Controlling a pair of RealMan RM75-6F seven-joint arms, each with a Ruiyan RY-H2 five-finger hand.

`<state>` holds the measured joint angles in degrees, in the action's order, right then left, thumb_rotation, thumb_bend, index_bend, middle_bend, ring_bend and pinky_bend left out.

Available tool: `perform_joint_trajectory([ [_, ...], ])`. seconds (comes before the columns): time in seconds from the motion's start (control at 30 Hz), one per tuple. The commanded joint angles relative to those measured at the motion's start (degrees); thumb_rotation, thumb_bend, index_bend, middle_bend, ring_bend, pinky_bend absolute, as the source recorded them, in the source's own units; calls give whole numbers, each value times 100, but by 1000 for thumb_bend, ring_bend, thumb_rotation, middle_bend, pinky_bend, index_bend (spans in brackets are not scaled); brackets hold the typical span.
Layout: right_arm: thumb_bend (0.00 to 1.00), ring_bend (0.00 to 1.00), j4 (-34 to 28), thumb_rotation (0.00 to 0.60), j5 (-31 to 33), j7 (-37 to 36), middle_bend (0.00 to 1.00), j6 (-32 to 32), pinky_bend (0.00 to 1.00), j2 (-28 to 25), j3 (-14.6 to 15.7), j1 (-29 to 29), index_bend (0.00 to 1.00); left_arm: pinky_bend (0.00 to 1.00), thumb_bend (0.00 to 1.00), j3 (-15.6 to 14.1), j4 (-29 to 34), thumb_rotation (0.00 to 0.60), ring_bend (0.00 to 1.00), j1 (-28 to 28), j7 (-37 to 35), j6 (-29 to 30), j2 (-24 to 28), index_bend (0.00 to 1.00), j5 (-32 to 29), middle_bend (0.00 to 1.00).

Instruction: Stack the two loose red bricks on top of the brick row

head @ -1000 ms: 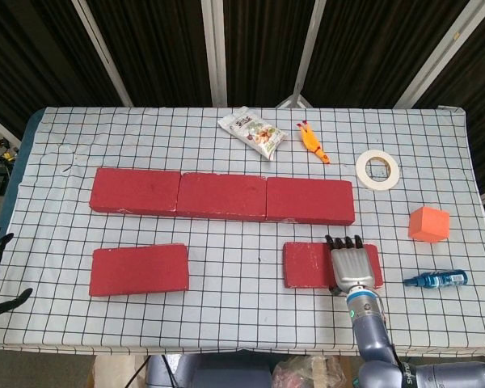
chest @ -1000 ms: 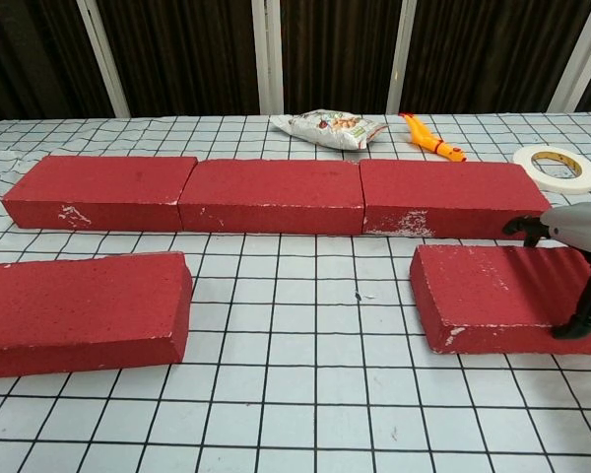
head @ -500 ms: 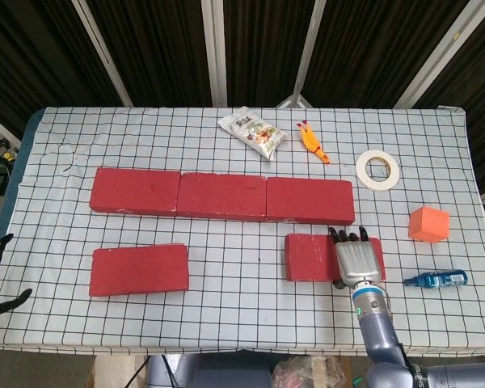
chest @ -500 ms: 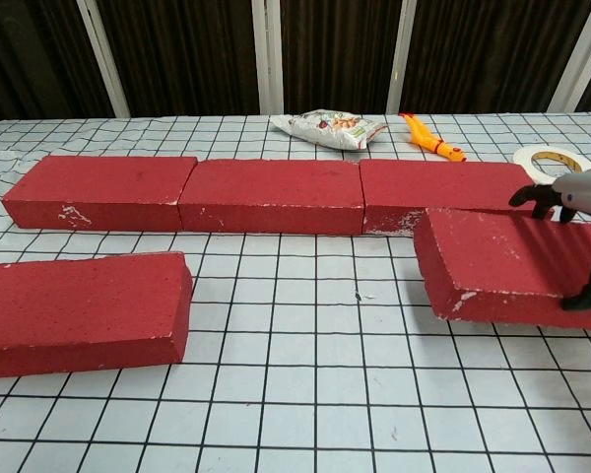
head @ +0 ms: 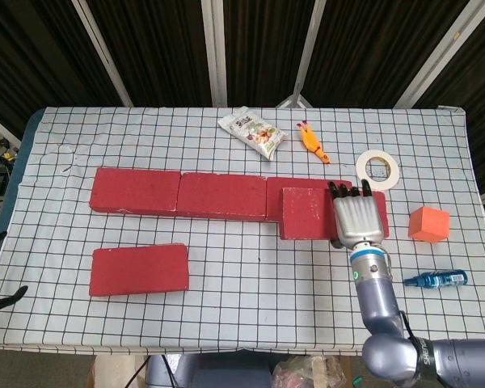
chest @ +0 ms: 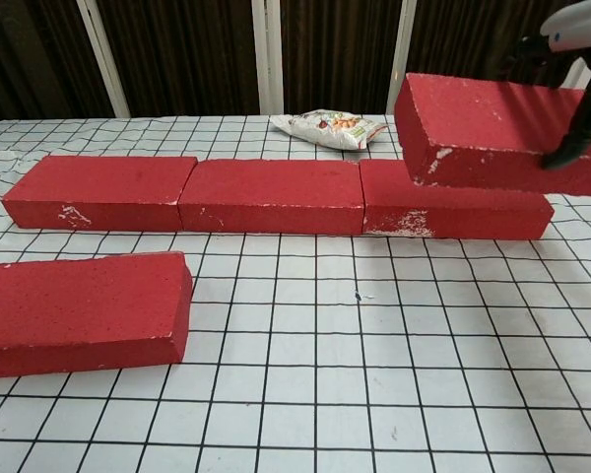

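The counter (head: 226, 323) wears a white cloth ruled with a black grid, wrinkled toward its far left corner. Behind the counter hangs a dark ribbed wall (head: 153, 48) crossed by pale metal bars (head: 214, 48), some upright, some slanting. Below the counter's near edge, brownish floor shows.

Matt, rough red bricks (chest: 276, 195) with chipped white scuffs, on wrinkled white grid-checked cloth (chest: 374, 374). Glossy crinkled plastic snack bag (head: 251, 132); smooth grey-metal-and-black robot hand (head: 358, 219).
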<state>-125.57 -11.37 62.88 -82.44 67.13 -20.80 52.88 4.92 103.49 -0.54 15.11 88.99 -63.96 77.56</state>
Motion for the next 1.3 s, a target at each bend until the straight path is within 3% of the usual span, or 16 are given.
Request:
perform_joint_trajectory([
  [0.03, 187, 202, 622, 600, 969, 577, 341, 49, 0, 247, -462, 824, 83, 76, 0, 36, 8, 600, 0, -4, 48, 8, -19, 135, -73, 21],
  [0.33, 187, 202, 2573, 600, 2360, 1540, 341, 374, 0, 1335, -734, 2043, 83, 75, 0, 110, -15, 600, 0, -17, 162, 47, -67, 135, -232, 21],
  [0.53, 188, 201, 3559, 600, 2863, 1874, 341, 803, 0, 1797, -835, 2365, 83, 75, 0, 198, -62, 600, 0, -86, 259, -56, -108, 135, -475, 21],
  [1.3, 187, 202, 4807, 600, 3177, 2166, 341, 1305, 0, 2529, -1090, 2742, 83, 75, 0, 214, -92, 600, 0, -158, 256, -144, -88, 136, -648, 21],
])
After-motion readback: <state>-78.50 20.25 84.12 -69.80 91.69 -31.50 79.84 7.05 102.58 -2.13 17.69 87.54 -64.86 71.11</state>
